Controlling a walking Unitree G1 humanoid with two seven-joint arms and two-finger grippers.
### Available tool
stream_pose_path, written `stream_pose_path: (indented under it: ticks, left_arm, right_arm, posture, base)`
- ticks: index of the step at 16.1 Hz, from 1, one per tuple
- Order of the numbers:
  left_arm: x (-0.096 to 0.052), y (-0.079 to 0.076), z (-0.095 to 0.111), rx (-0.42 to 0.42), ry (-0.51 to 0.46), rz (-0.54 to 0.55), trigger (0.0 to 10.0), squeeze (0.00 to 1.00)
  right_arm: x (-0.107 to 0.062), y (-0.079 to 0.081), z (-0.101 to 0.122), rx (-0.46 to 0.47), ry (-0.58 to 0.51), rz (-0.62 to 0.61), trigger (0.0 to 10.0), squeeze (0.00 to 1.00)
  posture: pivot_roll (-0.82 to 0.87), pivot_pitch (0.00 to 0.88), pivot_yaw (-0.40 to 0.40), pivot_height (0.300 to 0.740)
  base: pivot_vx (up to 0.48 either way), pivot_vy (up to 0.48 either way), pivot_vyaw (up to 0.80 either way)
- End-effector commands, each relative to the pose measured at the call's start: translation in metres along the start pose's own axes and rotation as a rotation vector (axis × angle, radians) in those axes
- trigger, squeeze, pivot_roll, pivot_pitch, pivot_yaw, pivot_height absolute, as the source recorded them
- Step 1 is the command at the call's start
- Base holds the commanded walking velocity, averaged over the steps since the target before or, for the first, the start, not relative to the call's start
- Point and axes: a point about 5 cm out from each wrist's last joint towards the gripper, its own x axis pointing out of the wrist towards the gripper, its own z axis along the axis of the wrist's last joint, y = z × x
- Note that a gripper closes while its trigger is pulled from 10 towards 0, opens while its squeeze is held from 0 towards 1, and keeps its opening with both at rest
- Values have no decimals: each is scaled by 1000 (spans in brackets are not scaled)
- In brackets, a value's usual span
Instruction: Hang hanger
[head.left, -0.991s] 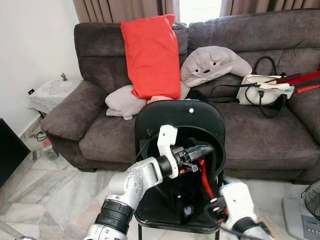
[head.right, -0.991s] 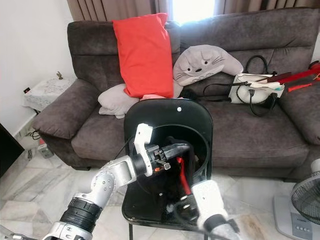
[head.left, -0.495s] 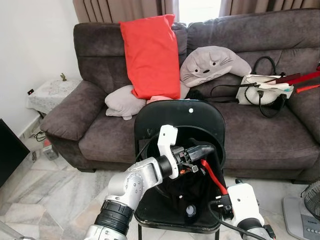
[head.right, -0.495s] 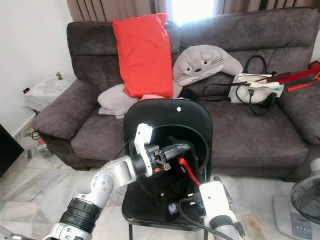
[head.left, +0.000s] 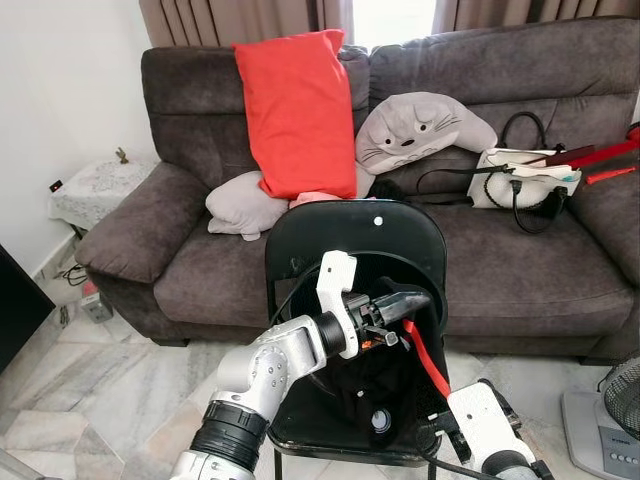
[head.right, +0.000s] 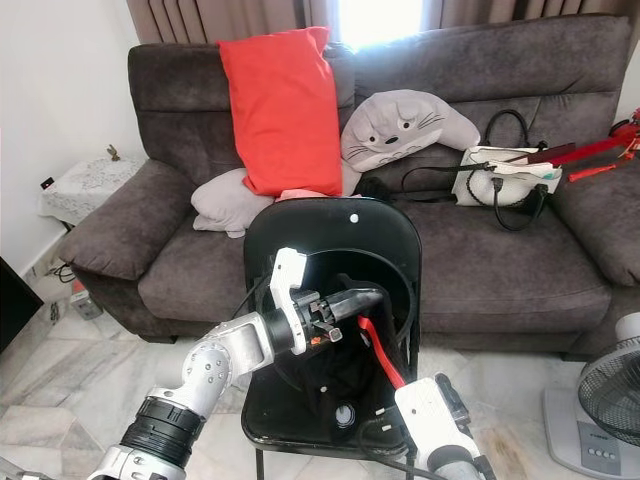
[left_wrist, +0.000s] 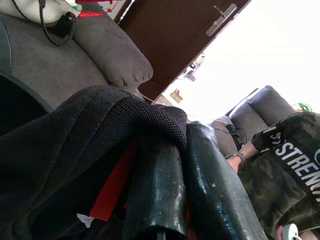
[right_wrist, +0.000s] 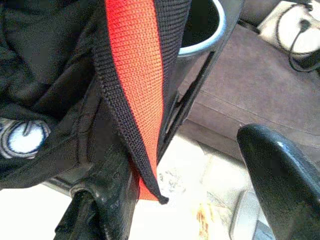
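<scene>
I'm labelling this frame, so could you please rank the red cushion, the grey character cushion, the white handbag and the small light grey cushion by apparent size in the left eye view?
1. red cushion
2. grey character cushion
3. small light grey cushion and white handbag: these look alike, with the cushion partly hidden, so I won't separate them.

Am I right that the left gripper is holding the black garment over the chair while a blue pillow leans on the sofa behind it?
Not quite: the pillow is red, as the left eye view shows. The left gripper does hold the black garment over the chair, before the sofa.
</scene>
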Motion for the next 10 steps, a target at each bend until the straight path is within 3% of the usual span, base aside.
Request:
stream_pose_path:
  ticks: [1,3,5,8,10]
  left_arm:
    - [-2,-3,6,17,-24,-15,0,0]
    - [-2,-2,7,18,-25,-11,0,0]
    - [-2,-2,6,17,-27,-10,0,0]
    - [-2,-2,6,17,-25,-9,0,0]
    - [-2,-2,6,18,-26,-7,0,0]
  right_arm:
    - [3,-5,15,0,-94,-50,10000,0]
    - [2,-20,38,18,-235,-151,10000,0]
    - [0,-23,50,-12,-324,-177,10000,0]
    - [4,-17,43,-8,-288,-149,10000,0]
    - [7,-7,37,24,-269,-65,10000,0]
  posture:
    - [-240,0,133,740]
    - [-238,0,132,740]
    - [-238,0,132,740]
    - [-236,0,134,740]
    - [-234,0,136,740]
  base:
    - [0,0,0]
    - [0,0,0]
    - [0,0,0]
    - [0,0,0]
    - [0,0,0]
